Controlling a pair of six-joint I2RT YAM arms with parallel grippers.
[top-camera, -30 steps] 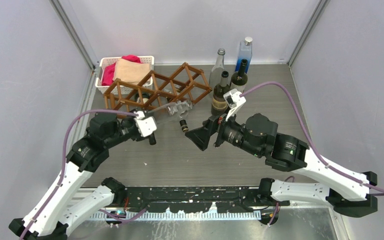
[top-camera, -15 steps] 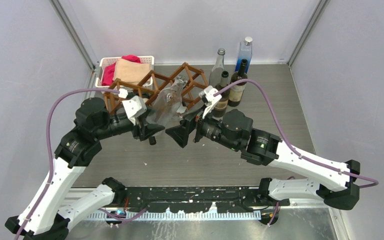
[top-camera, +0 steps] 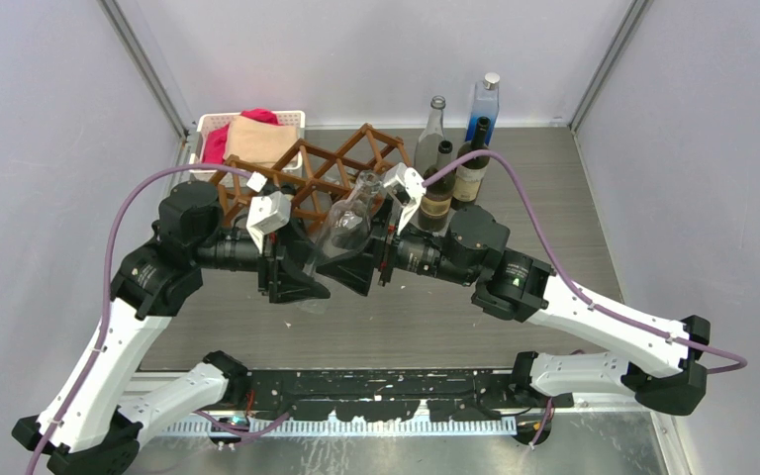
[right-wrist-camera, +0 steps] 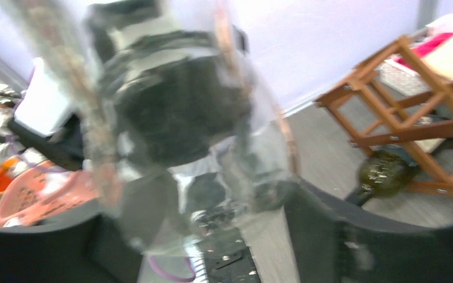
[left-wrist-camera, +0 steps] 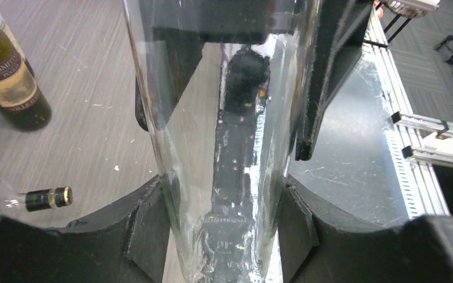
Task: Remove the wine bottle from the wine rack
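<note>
The clear glass wine bottle (top-camera: 348,220) hangs off the table, tilted with its neck toward the wine rack (top-camera: 307,178). My left gripper (top-camera: 309,287) is shut on its lower body; in the left wrist view both pads (left-wrist-camera: 153,227) press the bottle (left-wrist-camera: 224,118) and the left gripper (left-wrist-camera: 224,230) frames it. My right gripper (top-camera: 348,269) faces it from the other side. In the blurred right wrist view the right gripper (right-wrist-camera: 212,218) has its jaws against both sides of the bottle (right-wrist-camera: 183,118). The brown rack (right-wrist-camera: 424,100) stands behind.
Several bottles stand at the back: two dark ones (top-camera: 438,193) (top-camera: 473,163), a clear one (top-camera: 433,124) and a blue one (top-camera: 485,99). A white basket (top-camera: 247,139) of cloths sits behind the rack. A dark bottle (right-wrist-camera: 383,171) lies at the rack's foot.
My left arm lifted the bottle from lying by the rack and swung it up and nearer. My right gripper moved left to it and closed round it.
</note>
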